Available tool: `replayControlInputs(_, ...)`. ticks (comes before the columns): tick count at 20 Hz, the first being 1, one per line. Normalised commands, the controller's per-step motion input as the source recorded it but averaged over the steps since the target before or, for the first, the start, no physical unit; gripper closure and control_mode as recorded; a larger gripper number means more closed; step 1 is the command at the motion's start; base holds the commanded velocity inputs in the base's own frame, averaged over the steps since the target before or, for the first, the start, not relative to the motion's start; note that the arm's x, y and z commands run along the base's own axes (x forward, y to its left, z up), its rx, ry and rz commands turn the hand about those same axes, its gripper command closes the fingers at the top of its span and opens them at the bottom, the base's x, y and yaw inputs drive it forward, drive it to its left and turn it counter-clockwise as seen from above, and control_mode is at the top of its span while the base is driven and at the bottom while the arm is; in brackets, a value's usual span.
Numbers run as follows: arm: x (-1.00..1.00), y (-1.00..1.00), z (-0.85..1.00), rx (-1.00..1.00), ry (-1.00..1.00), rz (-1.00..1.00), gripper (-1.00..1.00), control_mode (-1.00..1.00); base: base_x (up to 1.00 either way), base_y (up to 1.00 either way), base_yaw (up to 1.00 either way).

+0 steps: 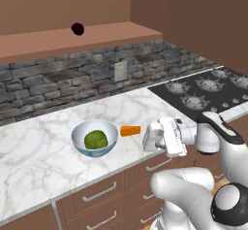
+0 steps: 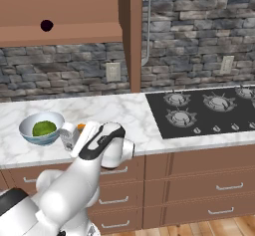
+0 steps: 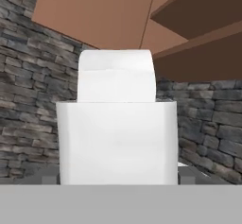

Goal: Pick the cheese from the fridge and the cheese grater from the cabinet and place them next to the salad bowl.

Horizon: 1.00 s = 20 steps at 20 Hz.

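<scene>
Cheese grater [image 1: 152,138] between pincer [image 1: 148,139] fingers (spread)

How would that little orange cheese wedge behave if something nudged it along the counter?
The cheese lies flat on the marble counter, so it would probably slide rather than roll or tip. It looks small beside the salad bowl, so likely light. The polished-looking marble may let it skid easily toward the bowl.

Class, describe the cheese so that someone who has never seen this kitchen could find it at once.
Start at the white marble counter left of the black hob. Near its front edge stands the pale blue-grey salad bowl with a green leafy ball inside. The cheese lies on the counter just right of the bowl: a small orange wedge, the only orange thing there, between the bowl and the silvery cheese grater.
</scene>
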Motion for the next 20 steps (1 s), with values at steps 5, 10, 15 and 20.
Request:
replayControlInputs(5,0.02,0.00,-0.24,-0.01,0.03,0.00,1.00,-1.00,0.00,0.00,0.00)
replayControlInputs(10,0.01,0.00,-0.35,0.00,-0.03,0.00,1.00,-1.00,0.00,0.00,0.00)
replayControlInputs(15,0.09,0.03,-0.17,0.00,-0.03,0.00,1.00,-1.00,0.00,0.00,0.00)
replayControlInputs(20,0.16,0.09,0.00,0.00,0.00,0.00,1.00,-1.00,0.00,0.00,0.00)
